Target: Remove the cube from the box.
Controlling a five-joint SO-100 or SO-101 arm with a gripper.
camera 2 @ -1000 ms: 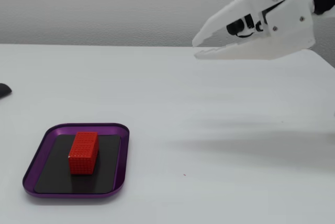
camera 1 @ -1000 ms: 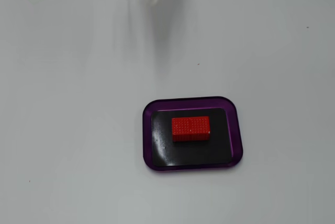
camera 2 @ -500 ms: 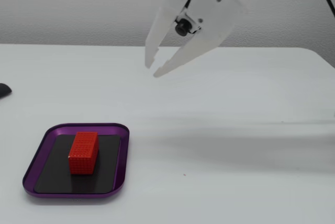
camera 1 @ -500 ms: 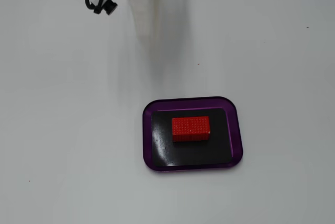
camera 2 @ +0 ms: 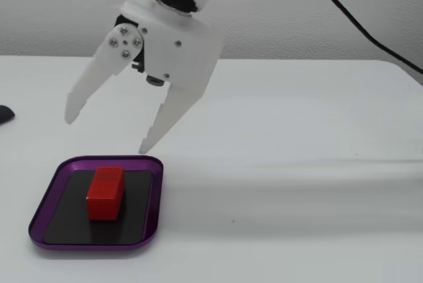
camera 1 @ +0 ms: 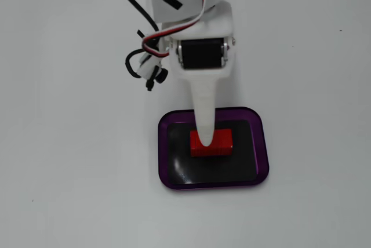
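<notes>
The red cube (camera 1: pixel 221 142) (camera 2: pixel 106 194) lies on the black bottom of the purple-rimmed box (camera 1: pixel 264 154) (camera 2: pixel 156 194), near its middle. My white gripper (camera 1: pixel 204 138) (camera 2: pixel 106 134) hangs open just above the box, jaws spread wide and pointing down. From the side, one fingertip (camera 2: pixel 143 148) is just over the box's far rim and the other (camera 2: pixel 69 118) is higher and further left. Nothing is between the fingers, and the cube sits below the gap, untouched. Seen from above, a finger (camera 1: pixel 204 115) covers the cube's middle part.
The box stands on a plain white table. A small dark object (camera 2: pixel 3 113) lies at the left edge of the side view. The arm's cables (camera 1: pixel 145 65) hang left of the wrist, above the table.
The arm has swung across the table from far off to directly above the box and lowered. Its jaws are spread wider. The cube and box have not moved.
</notes>
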